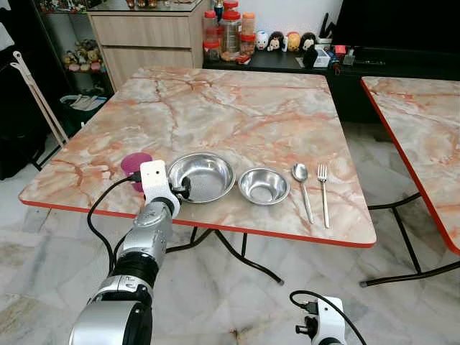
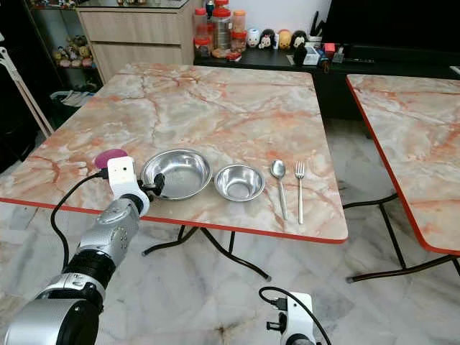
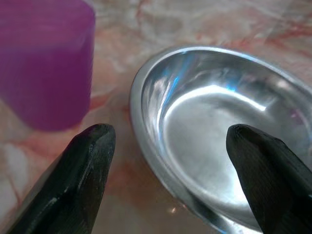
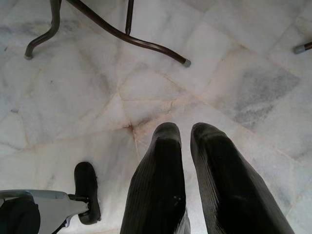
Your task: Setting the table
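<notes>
On the marble table, near its front edge, a row runs left to right: a purple cup, a large steel bowl, a small steel bowl, a spoon and a fork. My left gripper is open at the large bowl's left rim, just right of the cup; the left wrist view has its fingers astride that rim, with the cup beside. My right gripper hangs low over the floor, shut and empty.
A second marble table stands to the right across a gap. Behind the table are a wooden cabinet, a dark low shelf with jars and figurines. Curved black table legs cross the marble floor below.
</notes>
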You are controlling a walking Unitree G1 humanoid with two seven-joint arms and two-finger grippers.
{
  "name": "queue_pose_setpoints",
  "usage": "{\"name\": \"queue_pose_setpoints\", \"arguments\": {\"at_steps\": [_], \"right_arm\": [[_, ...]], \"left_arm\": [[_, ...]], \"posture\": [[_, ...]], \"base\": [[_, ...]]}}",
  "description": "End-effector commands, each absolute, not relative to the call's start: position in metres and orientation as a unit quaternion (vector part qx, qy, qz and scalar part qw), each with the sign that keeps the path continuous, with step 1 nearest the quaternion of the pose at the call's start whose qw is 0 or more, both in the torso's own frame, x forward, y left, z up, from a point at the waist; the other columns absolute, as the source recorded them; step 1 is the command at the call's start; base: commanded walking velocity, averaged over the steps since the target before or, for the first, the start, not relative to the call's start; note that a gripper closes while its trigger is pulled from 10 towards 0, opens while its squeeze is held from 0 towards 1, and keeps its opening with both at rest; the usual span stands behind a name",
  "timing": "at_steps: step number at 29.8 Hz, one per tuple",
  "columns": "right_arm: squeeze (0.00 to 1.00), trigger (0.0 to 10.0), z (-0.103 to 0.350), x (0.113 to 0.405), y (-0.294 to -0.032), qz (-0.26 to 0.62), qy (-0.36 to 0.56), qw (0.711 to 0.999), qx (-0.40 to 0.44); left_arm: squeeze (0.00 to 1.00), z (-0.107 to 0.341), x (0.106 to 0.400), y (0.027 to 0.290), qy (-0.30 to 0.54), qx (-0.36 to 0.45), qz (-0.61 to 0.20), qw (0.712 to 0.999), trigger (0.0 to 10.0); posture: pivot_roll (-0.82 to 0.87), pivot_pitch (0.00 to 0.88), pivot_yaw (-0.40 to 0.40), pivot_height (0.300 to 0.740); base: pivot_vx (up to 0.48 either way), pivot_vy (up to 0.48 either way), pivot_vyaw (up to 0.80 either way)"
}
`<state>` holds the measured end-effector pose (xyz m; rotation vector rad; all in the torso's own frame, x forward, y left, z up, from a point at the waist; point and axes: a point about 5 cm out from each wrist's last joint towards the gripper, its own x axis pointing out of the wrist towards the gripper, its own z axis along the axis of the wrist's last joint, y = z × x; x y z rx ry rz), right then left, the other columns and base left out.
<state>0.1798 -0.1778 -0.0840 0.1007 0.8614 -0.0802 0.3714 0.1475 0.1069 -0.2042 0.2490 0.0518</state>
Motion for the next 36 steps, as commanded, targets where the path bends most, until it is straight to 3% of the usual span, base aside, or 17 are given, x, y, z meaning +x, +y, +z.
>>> {"name": "queue_pose_setpoints", "arguments": {"at_steps": [1, 36], "right_arm": [[0.00, 10.0, -0.083, 0.180, -0.180, -0.045, 0.414, 0.908, 0.053], [0.00, 10.0, -0.085, 0.176, -0.181, -0.050, 0.416, 0.906, 0.057]], "left_arm": [[0.00, 0.109, 0.374, 0.146, 0.132, -0.107, 0.027, 0.985, 10.0], [0.00, 0.118, 0.388, 0.142, 0.180, -0.150, 0.025, 0.972, 10.0]], "posture": [[0.01, 0.000, -0.002, 0.740], [0.00, 0.000, 0.009, 0.740]], "base": [[0.000, 0.000, 0.00], [0.000, 0.000, 0.00]]}}
